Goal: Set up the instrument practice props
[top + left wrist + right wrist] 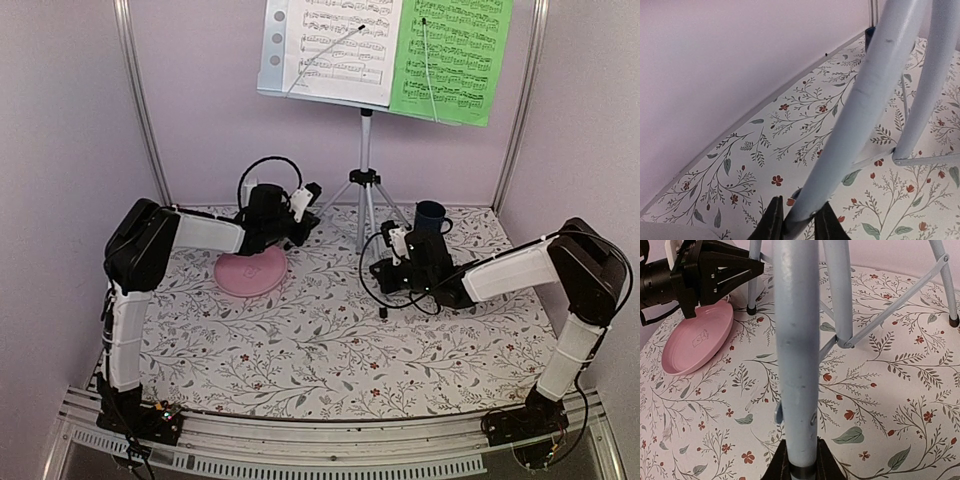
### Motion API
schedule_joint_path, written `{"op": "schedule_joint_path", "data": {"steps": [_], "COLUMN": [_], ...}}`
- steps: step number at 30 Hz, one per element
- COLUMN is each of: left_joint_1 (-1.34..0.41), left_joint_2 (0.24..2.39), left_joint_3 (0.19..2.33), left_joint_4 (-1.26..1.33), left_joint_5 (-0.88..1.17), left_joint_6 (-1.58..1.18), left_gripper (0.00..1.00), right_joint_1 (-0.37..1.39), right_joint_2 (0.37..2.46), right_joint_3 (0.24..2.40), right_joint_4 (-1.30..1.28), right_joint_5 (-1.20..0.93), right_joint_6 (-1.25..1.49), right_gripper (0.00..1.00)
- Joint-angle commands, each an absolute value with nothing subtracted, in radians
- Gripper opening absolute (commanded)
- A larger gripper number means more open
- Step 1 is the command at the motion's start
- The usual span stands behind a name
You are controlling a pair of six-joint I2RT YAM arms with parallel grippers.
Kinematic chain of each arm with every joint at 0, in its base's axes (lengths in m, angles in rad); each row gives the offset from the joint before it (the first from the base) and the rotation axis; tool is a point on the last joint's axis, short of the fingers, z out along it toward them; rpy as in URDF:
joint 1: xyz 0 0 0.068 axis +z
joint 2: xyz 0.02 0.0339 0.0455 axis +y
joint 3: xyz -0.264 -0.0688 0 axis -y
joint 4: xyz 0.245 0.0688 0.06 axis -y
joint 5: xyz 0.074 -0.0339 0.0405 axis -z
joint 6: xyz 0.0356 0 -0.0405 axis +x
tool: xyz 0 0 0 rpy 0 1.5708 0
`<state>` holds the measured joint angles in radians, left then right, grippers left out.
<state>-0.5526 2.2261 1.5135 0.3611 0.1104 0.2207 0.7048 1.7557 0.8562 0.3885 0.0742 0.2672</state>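
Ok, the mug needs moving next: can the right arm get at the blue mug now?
Probably not yet: the right gripper is shut on a tripod leg, though the mug stands close by.

One stand, two sheets, one plate, one mug.

Left arm reaches in from left of the tripod, elbow raised, forearm roughly level. The left gripper has its jaws closed on one leg of the tripod, apparently touching it. Right arm mirrors this from the tripod's right, and the right gripper clamps another leg.
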Motion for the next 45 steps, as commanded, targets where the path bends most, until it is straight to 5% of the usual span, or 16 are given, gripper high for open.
{"op": "schedule_joint_path", "data": {"steps": [1, 5, 11, 16, 21, 24, 35, 45], "left_joint_1": [-0.5, -0.5, -0.502, -0.498, -0.445, -0.379, -0.307, -0.244], "left_joint_2": [2.233, 2.213, 2.105, 1.98, 1.875, 1.867, 1.902, 2.043], "left_joint_3": [1.58, 1.565, 1.444, 1.314, 1.309, 1.352, 1.424, 1.522], "left_joint_4": [0.406, 0.397, 0.428, 0.433, 0.303, 0.185, 0.045, 0.091], "left_joint_5": [0.092, 0.12, 0.145, 0.142, 0.116, 0.129, -0.023, 0.39], "left_joint_6": [0.159, 0.155, 0.137, 0.115, 0.014, -0.058, -0.111, 0.137], "left_gripper": [0.0, 0.04, 0.5, 0.69, 0.84, 0.95, 0.99, 0.98], "right_joint_1": [0.68, 0.68, 0.68, 0.683, 0.69, 0.691, 0.69, 0.689], "right_joint_2": [1.786, 1.785, 1.767, 1.716, 1.633, 1.577, 1.438, 1.414], "right_joint_3": [0.896, 0.902, 0.883, 0.846, 0.824, 0.812, 0.758, 0.741], "right_joint_4": [0.406, 0.405, 0.433, 0.465, 0.474, 0.473, 0.429, 0.418], "right_joint_5": [0.127, 0.109, 0.037, -0.016, -0.041, -0.045, -0.006, -0.014], "right_joint_6": [0.273, 0.267, 0.254, 0.246, 0.243, 0.235, 0.212, 0.214], "right_gripper": [0.0, 0.0, 0.11, 0.39, 0.82, 1.0, 0.99, 0.99]}}
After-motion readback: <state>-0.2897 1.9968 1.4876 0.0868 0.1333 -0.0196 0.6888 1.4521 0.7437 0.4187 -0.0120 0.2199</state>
